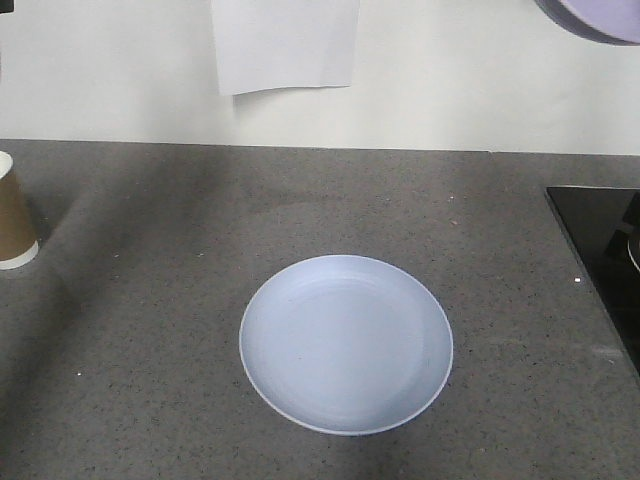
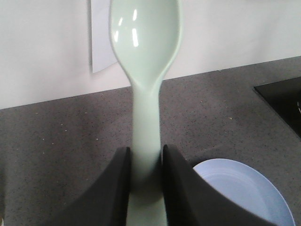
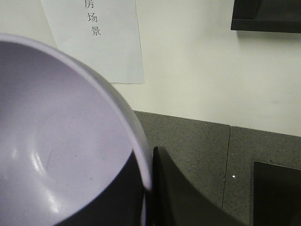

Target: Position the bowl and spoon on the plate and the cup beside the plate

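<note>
The pale blue plate (image 1: 345, 345) lies bare in the middle of the grey counter. At the left edge stands the brown cup (image 1: 12, 215), partly cut off by the frame. My left gripper (image 2: 146, 157) is shut on the handle of the mint-white spoon (image 2: 146, 70), which points away from me above the counter; the plate (image 2: 249, 190) shows below to its right. My right gripper (image 3: 149, 176) is shut on the rim of the lavender bowl (image 3: 56, 141), held up in the air. In the front view only a slice of the bowl (image 1: 595, 20) shows at the top right corner.
A black glass hob (image 1: 600, 250) is set into the counter at the right edge. A white paper sheet (image 1: 285, 45) hangs on the back wall. A dark fixture (image 3: 265, 16) is mounted high on the wall.
</note>
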{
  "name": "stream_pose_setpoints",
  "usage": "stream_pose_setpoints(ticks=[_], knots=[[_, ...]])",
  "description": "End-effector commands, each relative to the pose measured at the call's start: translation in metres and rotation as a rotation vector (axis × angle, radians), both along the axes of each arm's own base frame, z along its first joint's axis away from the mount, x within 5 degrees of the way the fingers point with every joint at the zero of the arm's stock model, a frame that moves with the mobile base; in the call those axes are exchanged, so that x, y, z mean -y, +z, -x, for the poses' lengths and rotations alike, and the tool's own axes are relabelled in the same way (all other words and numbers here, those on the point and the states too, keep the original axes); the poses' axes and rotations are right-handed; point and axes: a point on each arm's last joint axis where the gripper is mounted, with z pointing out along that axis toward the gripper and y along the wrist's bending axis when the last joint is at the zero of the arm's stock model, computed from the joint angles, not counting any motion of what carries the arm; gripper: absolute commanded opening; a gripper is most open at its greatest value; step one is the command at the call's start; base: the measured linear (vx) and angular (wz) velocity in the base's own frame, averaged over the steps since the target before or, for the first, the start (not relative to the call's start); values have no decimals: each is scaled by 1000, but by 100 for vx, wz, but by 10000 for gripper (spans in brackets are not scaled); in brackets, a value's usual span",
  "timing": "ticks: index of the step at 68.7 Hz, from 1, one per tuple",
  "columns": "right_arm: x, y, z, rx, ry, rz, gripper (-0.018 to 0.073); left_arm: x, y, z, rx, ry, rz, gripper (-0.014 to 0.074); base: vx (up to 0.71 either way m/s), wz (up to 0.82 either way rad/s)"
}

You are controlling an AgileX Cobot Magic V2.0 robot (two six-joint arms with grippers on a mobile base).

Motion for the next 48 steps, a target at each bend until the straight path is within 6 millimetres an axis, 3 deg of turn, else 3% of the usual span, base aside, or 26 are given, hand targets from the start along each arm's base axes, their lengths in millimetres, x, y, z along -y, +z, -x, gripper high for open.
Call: stream_pose_setpoints(ticks=[1,48], knots=[[0,17,9,113,-12,-21,-10,1,17,8,99,3,47,-7,0,-1],[0,17,9,113,-12,-21,-10,1,17,8,99,3,47,-7,0,-1]])
